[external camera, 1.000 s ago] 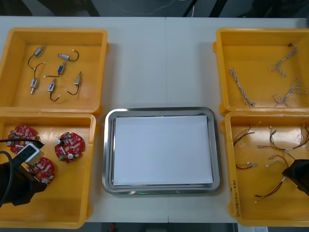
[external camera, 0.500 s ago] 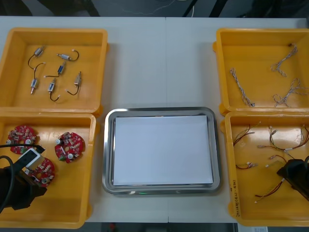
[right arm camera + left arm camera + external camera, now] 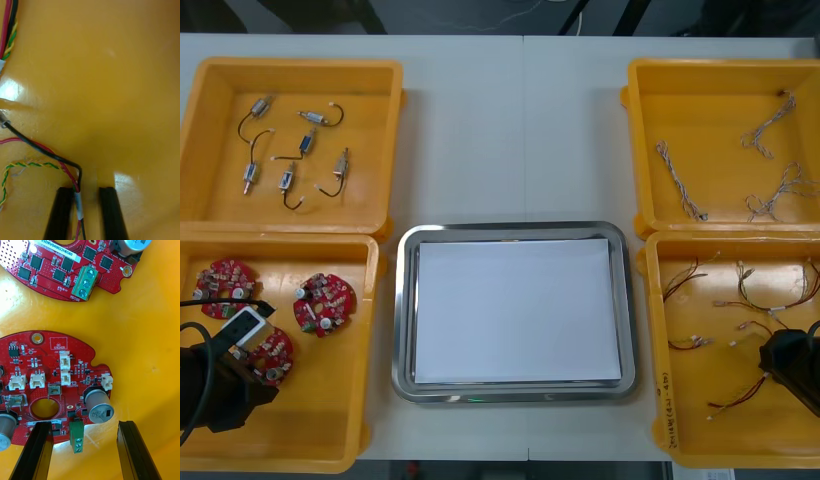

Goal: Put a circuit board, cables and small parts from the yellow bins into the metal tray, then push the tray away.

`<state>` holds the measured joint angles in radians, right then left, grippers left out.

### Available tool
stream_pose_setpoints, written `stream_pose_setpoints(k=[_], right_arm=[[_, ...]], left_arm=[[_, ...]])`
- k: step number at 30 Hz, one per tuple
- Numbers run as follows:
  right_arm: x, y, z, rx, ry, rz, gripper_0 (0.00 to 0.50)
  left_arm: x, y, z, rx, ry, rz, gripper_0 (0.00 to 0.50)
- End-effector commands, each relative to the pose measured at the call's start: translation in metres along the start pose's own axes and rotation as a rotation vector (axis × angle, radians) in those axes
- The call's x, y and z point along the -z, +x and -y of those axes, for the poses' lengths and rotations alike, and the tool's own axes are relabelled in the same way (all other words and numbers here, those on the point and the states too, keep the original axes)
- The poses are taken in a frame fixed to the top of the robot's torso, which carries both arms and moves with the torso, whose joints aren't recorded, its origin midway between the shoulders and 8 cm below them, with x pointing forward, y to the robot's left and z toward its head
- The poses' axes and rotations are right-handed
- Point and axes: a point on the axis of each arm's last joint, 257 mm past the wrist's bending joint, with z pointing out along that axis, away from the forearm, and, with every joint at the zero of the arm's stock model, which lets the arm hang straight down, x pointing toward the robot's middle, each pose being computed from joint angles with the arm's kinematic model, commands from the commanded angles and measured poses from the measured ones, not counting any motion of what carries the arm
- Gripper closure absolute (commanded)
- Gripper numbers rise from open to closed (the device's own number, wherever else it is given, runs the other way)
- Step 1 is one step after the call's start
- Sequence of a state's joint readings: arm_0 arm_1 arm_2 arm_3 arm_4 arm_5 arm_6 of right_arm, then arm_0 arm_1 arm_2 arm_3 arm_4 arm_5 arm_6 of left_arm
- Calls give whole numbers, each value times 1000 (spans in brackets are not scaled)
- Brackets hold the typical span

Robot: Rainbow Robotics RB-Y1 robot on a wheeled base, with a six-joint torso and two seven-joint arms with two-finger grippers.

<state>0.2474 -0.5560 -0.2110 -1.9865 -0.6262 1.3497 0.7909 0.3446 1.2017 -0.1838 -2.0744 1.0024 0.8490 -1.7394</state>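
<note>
Three round red circuit boards (image 3: 325,303) lie in the near left yellow bin (image 3: 330,420). My left gripper (image 3: 260,362) hangs over the nearest board (image 3: 56,390), open, one finger at each side of the board's edge with the green terminal (image 3: 77,435). A second board (image 3: 75,266) lies beyond. In the near right bin (image 3: 720,440) my right gripper (image 3: 785,360) is down on the floor. Its fingers (image 3: 60,213) are drawn close around a red and black cable (image 3: 78,200), which lies against one finger. The metal tray (image 3: 405,320), white inside, sits between the bins.
Several small metal parts (image 3: 290,150) lie in the far left bin. Twisted cables (image 3: 770,130) lie in the far right bin. More red and yellow cables (image 3: 770,290) lie in the near right bin, and a twisted yellow and green strand (image 3: 22,167) runs beside the held cable.
My right gripper has slid a little left across the bin floor and its fingers have closed in on the cable. My left gripper has drawn slightly toward the table's near edge.
</note>
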Motion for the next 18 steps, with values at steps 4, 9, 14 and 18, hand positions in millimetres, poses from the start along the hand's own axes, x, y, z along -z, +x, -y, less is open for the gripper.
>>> stream_pose_setpoints(k=[4,9,14,18], right_arm=[[-8,10,-12,-36,-28,-13,500],[5,-2,-14,-22,-30,12,500],[42,-19,-14,8,-5,45,500],[73,-31,-13,37,18,82,500]], left_arm=[[2,-3,-9,-108,-22,-5,0],[2,-3,-9,-112,-25,-7,0],[1,0,-9,-113,-24,-11,0],[1,0,-10,-114,-28,-12,0]])
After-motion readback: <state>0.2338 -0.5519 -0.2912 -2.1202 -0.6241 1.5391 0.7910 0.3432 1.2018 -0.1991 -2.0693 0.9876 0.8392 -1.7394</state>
